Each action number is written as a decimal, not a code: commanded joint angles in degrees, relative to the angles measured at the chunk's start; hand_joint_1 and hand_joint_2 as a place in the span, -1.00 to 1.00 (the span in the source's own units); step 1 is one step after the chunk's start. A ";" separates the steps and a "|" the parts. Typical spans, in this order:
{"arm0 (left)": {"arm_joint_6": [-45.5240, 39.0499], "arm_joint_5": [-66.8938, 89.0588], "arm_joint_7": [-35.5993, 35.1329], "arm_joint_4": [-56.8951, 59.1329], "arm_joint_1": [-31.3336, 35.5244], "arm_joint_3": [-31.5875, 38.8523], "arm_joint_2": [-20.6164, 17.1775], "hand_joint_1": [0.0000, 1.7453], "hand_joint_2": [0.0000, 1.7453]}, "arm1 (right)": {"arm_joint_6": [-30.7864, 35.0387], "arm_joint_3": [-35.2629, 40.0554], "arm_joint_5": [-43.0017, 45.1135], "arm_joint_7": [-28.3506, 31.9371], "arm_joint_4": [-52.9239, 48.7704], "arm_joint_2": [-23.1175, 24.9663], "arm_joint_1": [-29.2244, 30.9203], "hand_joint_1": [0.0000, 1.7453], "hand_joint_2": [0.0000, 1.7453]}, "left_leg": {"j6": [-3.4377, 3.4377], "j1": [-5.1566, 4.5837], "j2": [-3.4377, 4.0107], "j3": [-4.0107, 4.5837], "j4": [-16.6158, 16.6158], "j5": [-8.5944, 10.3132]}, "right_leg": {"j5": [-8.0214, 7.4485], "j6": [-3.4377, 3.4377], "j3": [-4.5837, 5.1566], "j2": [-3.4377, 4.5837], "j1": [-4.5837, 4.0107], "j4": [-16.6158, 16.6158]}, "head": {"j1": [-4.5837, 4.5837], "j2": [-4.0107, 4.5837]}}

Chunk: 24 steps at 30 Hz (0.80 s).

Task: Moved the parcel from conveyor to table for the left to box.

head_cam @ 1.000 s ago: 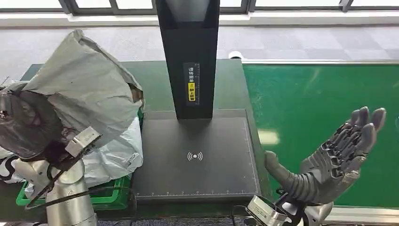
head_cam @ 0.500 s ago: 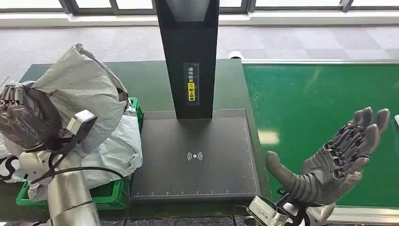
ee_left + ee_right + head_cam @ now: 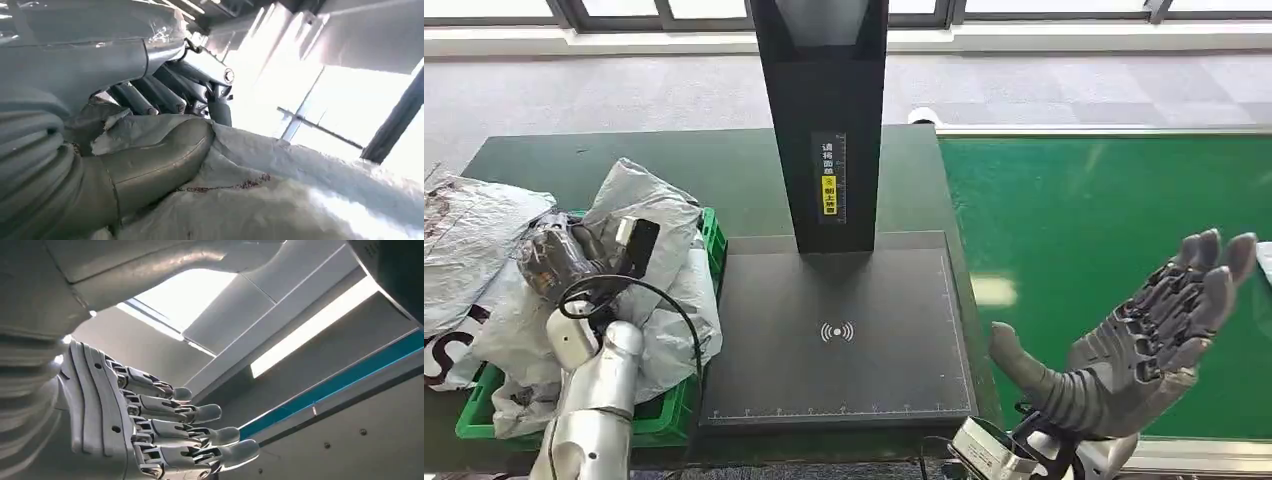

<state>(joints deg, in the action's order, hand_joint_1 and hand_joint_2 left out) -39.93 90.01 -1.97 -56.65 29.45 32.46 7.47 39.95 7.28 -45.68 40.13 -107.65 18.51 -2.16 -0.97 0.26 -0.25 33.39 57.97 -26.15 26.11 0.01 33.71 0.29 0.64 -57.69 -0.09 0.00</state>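
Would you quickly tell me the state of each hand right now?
Left hand: holding the grey parcel over the green box.
Right hand: open, holding nothing, above the conveyor.

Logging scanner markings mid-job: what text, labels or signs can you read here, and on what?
Column label: vertical characters, white on black and dark on yellow, too small to read.
Scan pad: a wireless-wave symbol, no words; edge ruler marks unnumbered.
White bag: partial black print, perhaps "S", cut off.

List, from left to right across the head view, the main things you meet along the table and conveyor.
Grey parcel held by the left hand over the green crate → black scanner platform → green conveyor belt → open right hand.
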 commanded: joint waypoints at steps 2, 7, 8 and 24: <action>1.72 -0.01 -3.90 16.25 3.10 -6.33 -5.53 1.00 1.00 | 0.05 -2.32 0.31 -0.13 2.12 1.49 0.59 -1.00 1.00 | 0.00 0.01 -0.09 -0.05 -0.09 0.05 | -0.02 -0.01 -0.09 -0.13 -0.02 0.09 | 0.00 0.00; 3.84 -0.01 -5.87 17.94 2.95 -7.05 -6.86 1.00 1.00 | 0.05 -2.08 0.54 -0.13 3.50 1.49 1.51 -1.00 1.00 | 0.00 0.04 0.02 -0.05 -0.13 0.07 | -0.07 -0.03 -0.09 -0.03 -0.05 0.14 | 0.00 0.00; 4.66 -0.01 -6.46 18.45 2.83 -7.05 -7.12 1.00 1.00 | 0.05 -1.92 0.50 -0.13 3.76 1.49 1.59 -1.00 1.00 | 0.00 0.05 0.01 -0.01 -0.06 0.03 | -0.04 -0.02 -0.06 -0.03 -0.05 0.08 | 0.00 0.00; 8.26 -0.15 -12.78 18.86 1.20 -5.69 -8.50 -1.00 1.00 | 0.05 -2.75 -0.39 -0.13 9.30 1.49 2.71 -1.00 1.00 | -0.02 0.04 0.19 -0.17 -0.19 0.01 | -0.07 -0.03 -0.17 0.14 -0.04 0.15 | 0.00 0.00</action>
<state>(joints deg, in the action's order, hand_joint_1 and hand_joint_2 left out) -30.05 90.07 -13.42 -40.92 31.57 26.95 0.29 39.93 7.28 -45.73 40.13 -105.61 18.53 -1.91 -1.00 0.29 -0.25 33.38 57.93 -26.18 26.12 -0.01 33.65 0.29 0.62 -57.70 -0.09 0.00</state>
